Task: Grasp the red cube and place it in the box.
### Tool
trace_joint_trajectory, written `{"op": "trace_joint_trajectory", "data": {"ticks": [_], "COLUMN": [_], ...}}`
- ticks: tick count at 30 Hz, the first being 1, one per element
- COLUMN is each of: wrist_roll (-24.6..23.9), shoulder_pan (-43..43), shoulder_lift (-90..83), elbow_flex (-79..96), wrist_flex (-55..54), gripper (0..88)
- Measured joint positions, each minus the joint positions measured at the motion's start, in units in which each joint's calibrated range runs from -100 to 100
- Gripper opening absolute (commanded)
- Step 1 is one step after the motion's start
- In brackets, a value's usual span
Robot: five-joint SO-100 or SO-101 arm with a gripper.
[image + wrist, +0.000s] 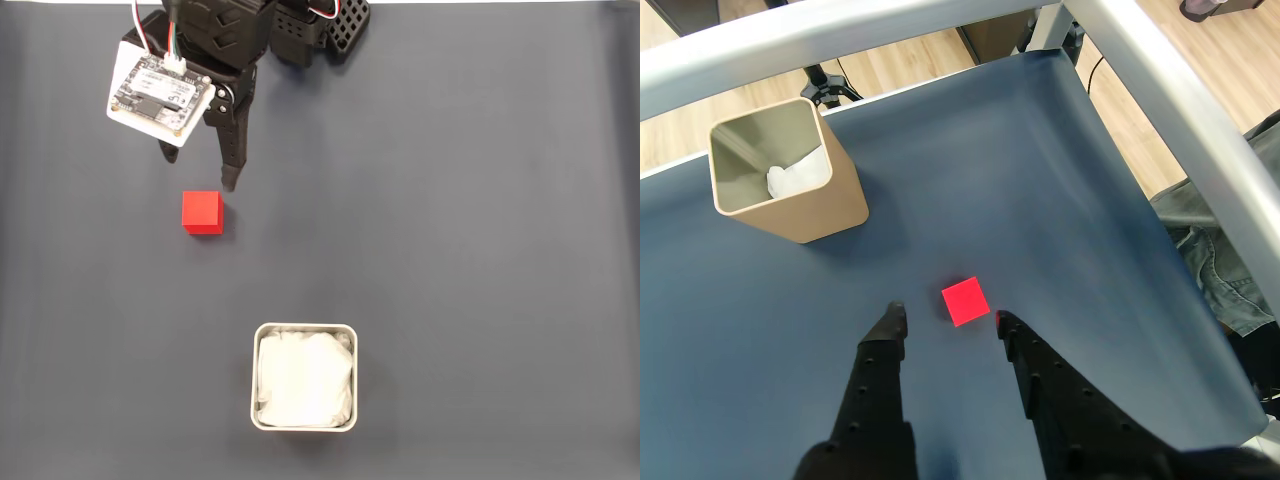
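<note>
The red cube (203,212) lies on the dark blue mat, left of centre in the fixed view. The box (304,376), with a pale rim and white crumpled lining, stands near the bottom middle, well apart from the cube. My gripper (200,170) hangs just above the cube in this view, open, its black fingers pointing down at it. In the wrist view the red cube (966,301) sits just beyond the gap of the gripper (951,316), closer to the right fingertip, and nothing is held. The box (810,212) is a tan container at the upper left.
A white circuit board (160,95) is mounted on the arm's wrist. In the wrist view a grey metal rail (1160,90) arches over the mat (1040,160), whose right edge drops toward the wood floor and some grey cloth (1220,270).
</note>
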Motion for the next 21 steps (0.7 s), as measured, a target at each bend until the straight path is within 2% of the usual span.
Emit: {"op": "trace_joint_trajectory", "data": {"ticks": [11,21], "wrist_roll": [0.4,1.1], "shoulder_pan": [1.0,2.7], "shoulder_lift": [2.5,3.6], "elbow_flex": [3.9,10.4], "wrist_flex": [-5.0,-12.0], "gripper": [28.4,29.8]}}
